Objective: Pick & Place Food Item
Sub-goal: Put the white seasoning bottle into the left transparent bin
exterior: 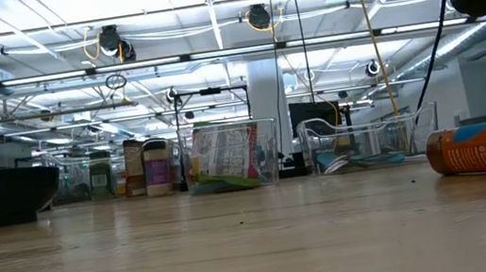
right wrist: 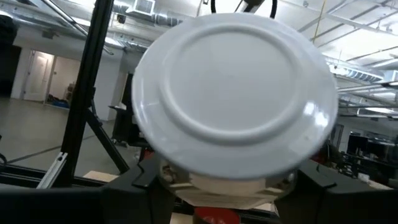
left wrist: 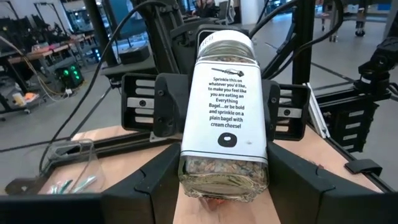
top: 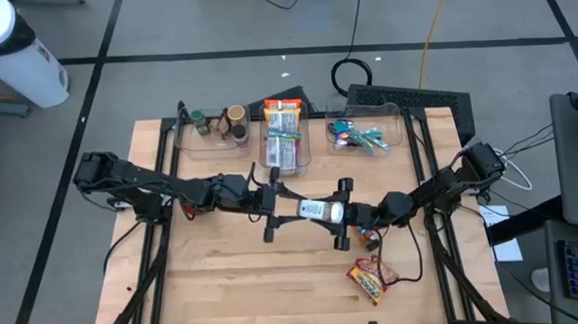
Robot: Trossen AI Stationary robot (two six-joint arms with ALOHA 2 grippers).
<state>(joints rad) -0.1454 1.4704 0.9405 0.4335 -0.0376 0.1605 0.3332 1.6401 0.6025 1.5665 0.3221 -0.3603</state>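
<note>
My two arms meet over the middle of the wooden surface (top: 275, 280), well above it, and the whole coming move turns on what hangs between them. Behind them, along the far edge, stand three clear bins: the left bin (top: 210, 134) with jars, the middle bin (top: 284, 143) with packaged snacks, the right bin (top: 371, 131) with small blue-green items. On the near right of the surface lie a snack packet (top: 368, 281) and an orange canister (exterior: 475, 149) on its side.

The seasoning jar (top: 316, 211) lies level in the air between my left end effector (top: 273, 199) and my right end effector (top: 348, 214), its long axis running left to right, straight along the line joining the two. Its white lid faces my right wrist camera square on and fills that view; its glass base faces my left wrist camera, with the label reading up the side.

My left end effector is closed around the base end of the jar, its fingers (left wrist: 155, 180) pressing the glass on both sides. My right end effector sits at the lid end, and its fingers flank the jar just below the lid; I judge it clamped too, though the lid hides the contact itself.

So the jar lies nearer my right arm, mid-handover. The bins lie beyond it, toward the far edge.
</note>
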